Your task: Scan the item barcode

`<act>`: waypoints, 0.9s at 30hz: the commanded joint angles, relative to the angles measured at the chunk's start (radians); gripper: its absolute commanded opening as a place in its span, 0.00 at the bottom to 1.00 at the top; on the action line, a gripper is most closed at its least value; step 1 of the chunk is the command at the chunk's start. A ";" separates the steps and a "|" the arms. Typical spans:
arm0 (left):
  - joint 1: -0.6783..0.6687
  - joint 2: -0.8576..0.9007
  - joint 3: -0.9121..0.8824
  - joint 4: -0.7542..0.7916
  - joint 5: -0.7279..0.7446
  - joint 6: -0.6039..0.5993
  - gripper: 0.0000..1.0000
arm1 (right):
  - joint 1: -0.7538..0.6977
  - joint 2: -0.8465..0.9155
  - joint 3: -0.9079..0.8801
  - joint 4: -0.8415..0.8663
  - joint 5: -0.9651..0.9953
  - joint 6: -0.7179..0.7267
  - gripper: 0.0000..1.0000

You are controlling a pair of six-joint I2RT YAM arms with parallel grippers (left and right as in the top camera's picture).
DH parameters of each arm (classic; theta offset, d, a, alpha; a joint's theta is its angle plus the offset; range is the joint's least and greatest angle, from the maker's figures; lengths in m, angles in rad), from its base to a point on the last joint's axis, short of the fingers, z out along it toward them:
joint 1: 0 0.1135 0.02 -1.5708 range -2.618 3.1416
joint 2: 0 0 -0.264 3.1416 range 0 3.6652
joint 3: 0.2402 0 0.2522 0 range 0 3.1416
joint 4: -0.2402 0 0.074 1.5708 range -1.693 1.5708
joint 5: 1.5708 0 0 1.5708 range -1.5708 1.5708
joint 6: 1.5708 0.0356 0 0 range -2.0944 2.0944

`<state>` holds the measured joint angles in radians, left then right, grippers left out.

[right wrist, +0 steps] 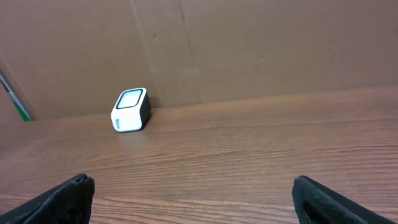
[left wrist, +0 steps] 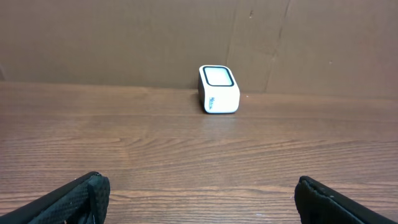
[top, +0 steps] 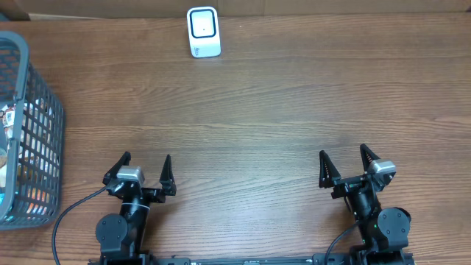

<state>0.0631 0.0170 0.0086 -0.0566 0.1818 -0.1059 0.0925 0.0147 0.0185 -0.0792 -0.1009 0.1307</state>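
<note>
The scanner (top: 203,32) sits at the far edge of the table (top: 294,96) with a cardboard wall (left wrist: 124,43) right behind it, so there's no way round the back. In front of the scanner, bare wood runs all the way to both arms, and that's a wide lane. To the scanner's right it's the same, bare wood along the wall. To its left and nearer the arms, the wire basket (top: 45,132) blocks the table's left edge, its tall mesh side facing the lane. The left gripper (top: 146,157), jaws spread wide with nothing between them, sits well in front of the scanner, near that basket. The right gripper (top: 343,152), spread just as wide, is in front and off to the scanner's right, well apart from any obstacle.
</note>
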 commanded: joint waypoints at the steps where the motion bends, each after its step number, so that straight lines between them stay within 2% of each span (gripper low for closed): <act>1: -0.003 -0.013 -0.004 0.000 -0.009 0.001 1.00 | -0.002 -0.012 -0.010 0.005 -0.005 0.004 1.00; 23: -0.003 -0.013 -0.004 0.000 -0.010 0.002 1.00 | -0.002 -0.012 -0.010 0.005 -0.005 0.004 1.00; 27: -0.003 -0.013 -0.004 -0.009 -0.064 0.016 1.00 | -0.002 -0.012 -0.010 0.005 -0.005 0.004 1.00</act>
<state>0.0631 0.0170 0.0086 -0.0578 0.1612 -0.1043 0.0921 0.0147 0.0185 -0.0788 -0.1009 0.1307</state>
